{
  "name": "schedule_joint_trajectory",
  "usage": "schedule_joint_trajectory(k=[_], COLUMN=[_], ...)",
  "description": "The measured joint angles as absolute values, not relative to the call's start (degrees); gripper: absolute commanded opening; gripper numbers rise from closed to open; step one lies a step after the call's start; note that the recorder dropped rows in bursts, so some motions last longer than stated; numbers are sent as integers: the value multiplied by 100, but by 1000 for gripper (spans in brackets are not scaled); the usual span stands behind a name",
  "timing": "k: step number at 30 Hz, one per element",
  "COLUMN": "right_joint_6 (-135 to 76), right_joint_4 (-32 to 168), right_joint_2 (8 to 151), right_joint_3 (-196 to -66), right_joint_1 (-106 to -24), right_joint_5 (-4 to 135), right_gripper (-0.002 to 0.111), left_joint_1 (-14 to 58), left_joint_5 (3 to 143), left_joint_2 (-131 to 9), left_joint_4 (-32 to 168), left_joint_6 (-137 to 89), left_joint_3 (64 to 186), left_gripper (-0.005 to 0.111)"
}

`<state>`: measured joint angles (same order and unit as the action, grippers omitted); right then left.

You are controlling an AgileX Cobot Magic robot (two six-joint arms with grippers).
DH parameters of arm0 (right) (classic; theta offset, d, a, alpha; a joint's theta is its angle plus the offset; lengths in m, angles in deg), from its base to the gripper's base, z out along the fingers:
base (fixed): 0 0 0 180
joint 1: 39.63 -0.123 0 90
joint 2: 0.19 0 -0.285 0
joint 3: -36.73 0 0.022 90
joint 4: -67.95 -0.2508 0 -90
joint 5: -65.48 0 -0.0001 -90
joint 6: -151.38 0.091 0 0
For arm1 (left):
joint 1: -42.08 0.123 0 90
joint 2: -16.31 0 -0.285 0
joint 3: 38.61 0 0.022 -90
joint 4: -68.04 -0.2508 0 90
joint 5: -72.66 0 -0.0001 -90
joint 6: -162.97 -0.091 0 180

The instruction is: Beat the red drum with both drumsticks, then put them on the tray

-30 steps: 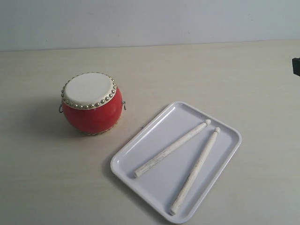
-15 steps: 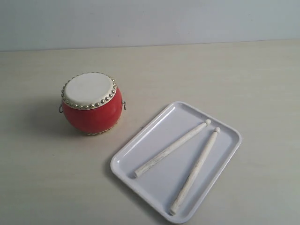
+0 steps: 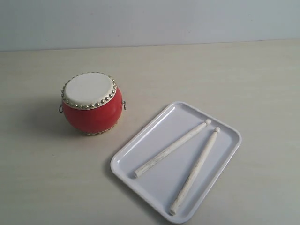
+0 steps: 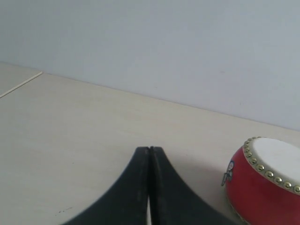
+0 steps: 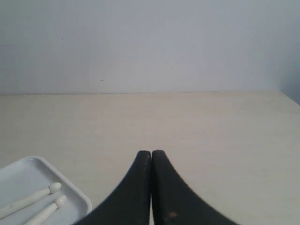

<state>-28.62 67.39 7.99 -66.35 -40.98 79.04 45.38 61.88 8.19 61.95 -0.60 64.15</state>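
Drum (image 3: 91,103) is cropped in the left wrist view, tray (image 3: 140,154) and sticks (image 3: 171,148) in the right. Left gripper (image 4: 149,149) and right gripper (image 5: 151,152) are pinched together, empty.

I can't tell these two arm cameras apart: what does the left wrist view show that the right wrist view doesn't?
Only the left wrist view shows the drum, beside the shut left claw. Only the right wrist view shows a corner of the tray with the bead ends of both sticks lying in it, and the shut right claw. Both show the pale table and the plain wall behind it, and neither claw holds anything.
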Motion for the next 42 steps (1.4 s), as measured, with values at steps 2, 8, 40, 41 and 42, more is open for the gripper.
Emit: schedule_joint_trajectory(k=[2, 8, 40, 41, 42], right_joint_6=[-2862, -2862, -2696, -2696, -2696], right_joint_4=[6749, 6651, 6613, 6613, 6613], right_joint_2=[799, 799, 799, 799, 799], right_joint_3=[-6635, -6635, -6635, -6635, -6635], right_joint_1=[-4098, -4098, -4098, -4098, -4098], right_joint_5=[7863, 7506, 7342, 7342, 7342], right_gripper=[0, 0, 0, 0, 0], left_joint_1=[4538, 4538, 4538, 4538, 4538], left_joint_5=[6188, 6188, 6188, 6188, 6188], left_joint_2=[819, 819, 819, 819, 819], left_joint_4=[6195, 6195, 6187, 6187, 6187], left_joint_6=[-60, -60, -60, -60, -60], left_joint_3=[6415, 6415, 6415, 6415, 6415], left_gripper=[0, 0, 0, 0, 0])
